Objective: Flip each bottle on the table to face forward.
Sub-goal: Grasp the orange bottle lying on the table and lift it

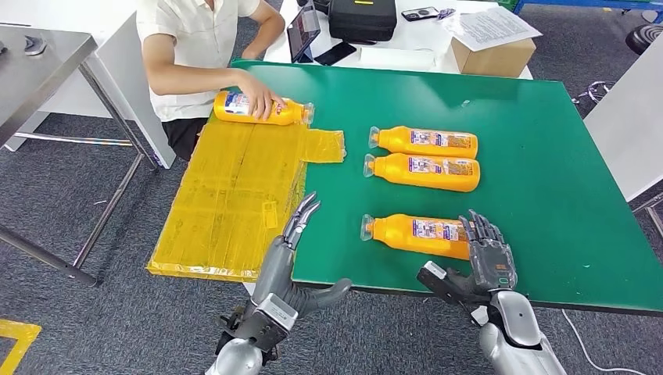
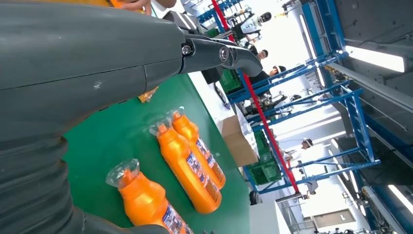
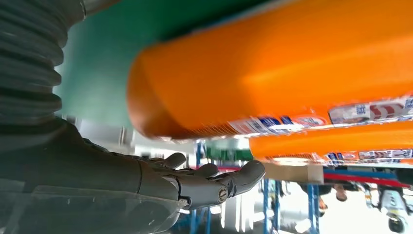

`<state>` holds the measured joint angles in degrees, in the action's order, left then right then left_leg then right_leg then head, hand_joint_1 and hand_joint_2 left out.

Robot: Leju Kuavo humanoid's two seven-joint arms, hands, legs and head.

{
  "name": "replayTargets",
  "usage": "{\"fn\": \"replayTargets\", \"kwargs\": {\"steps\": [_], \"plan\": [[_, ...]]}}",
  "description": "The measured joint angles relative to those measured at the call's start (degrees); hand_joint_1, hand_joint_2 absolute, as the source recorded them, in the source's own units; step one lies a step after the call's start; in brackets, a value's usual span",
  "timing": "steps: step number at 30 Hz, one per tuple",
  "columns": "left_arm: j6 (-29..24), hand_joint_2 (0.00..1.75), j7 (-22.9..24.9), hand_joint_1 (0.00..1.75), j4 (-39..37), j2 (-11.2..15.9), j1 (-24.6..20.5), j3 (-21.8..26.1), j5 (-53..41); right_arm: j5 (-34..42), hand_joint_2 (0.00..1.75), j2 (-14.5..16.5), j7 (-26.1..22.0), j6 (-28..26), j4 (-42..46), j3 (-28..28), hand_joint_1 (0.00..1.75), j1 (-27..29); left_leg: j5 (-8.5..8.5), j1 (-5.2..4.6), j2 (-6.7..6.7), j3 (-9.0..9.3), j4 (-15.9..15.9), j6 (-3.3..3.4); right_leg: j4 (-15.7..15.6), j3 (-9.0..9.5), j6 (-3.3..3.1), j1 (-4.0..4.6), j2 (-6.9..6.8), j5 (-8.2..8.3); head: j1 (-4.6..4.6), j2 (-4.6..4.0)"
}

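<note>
Head view puts the green table (image 1: 547,195) at the centre, and every place below is given from it. Three orange bottles lie on their sides on the table, caps toward the robot's left: the nearest bottle (image 1: 418,234) close to the table's near edge, the middle bottle (image 1: 422,172) and the far bottle (image 1: 426,141) further in, lying side by side and nearly touching. The right hand (image 1: 489,254) rests at the base end of the nearest bottle, fingers extended and slightly apart, not closed around it; the right wrist view shows those fingers (image 3: 214,183) straight beside the bottle's rounded base (image 3: 160,97). That placement reads as a setup to roll or turn this bottle so its label faces forward. The left hand (image 1: 301,223) hovers over the table's near left corner, holding nothing, fingers held out together with the thumb spread wide, seemingly waiting to steady the cap end. On the table's left end lies a flattened sheet wrapped in yellow tape (image 1: 234,199), and at its far end a person's hand (image 1: 262,101) rests on a fourth bottle (image 1: 262,109), apparently feeding it in. Beyond the table's far edge stands a closed cardboard box (image 1: 492,55) with papers on top, its contents hidden, and a black case (image 1: 361,19), also shut.
</note>
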<state>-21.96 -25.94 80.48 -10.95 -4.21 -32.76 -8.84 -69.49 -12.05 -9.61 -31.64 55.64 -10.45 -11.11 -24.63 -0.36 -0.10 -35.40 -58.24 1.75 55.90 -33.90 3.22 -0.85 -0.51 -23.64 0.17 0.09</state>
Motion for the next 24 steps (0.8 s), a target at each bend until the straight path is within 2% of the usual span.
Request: {"fn": "replayTargets", "kwargs": {"steps": [6,17,20,24], "plan": [[0.1,1.75,0.0,0.0,0.1,0.0,0.0,-0.4,0.0,-2.4,1.75,-0.4,1.0,-0.7,-1.9,-3.3,0.0,-2.4,0.01,-0.02,-0.02,0.0,0.0,0.01,0.0,0.01,0.0,-0.02,-0.01,0.01,-0.01,0.0],[0.1,1.75,0.0,0.0,0.2,0.0,-0.2,-0.5,-0.2,-2.3,1.75,-0.4,1.1,0.6,-4.3,-5.5,0.0,-5.0,0.01,-0.01,-0.01,0.0,0.0,0.01,0.0,0.0,0.0,-0.01,0.0,0.0,-0.01,0.0],[0.2,1.75,0.3,0.0,0.4,0.0,-0.3,-0.5,-0.6,-1.2,1.75,-0.1,2.8,3.6,-5.9,-5.9,0.0,-6.3,0.01,-0.01,0.01,0.04,0.0,0.01,0.0,0.03,0.0,-0.01,0.01,0.01,0.0,0.0],[0.5,1.75,1.8,0.0,0.7,0.0,-0.4,-0.5,-1.5,0.2,1.75,0.2,9.4,13.7,-8.9,-6.6,0.0,-10.0,-0.09,-0.01,0.36,0.49,0.0,-0.01,0.0,0.18,-0.04,-0.01,0.23,0.01,-0.01,0.0]]}}
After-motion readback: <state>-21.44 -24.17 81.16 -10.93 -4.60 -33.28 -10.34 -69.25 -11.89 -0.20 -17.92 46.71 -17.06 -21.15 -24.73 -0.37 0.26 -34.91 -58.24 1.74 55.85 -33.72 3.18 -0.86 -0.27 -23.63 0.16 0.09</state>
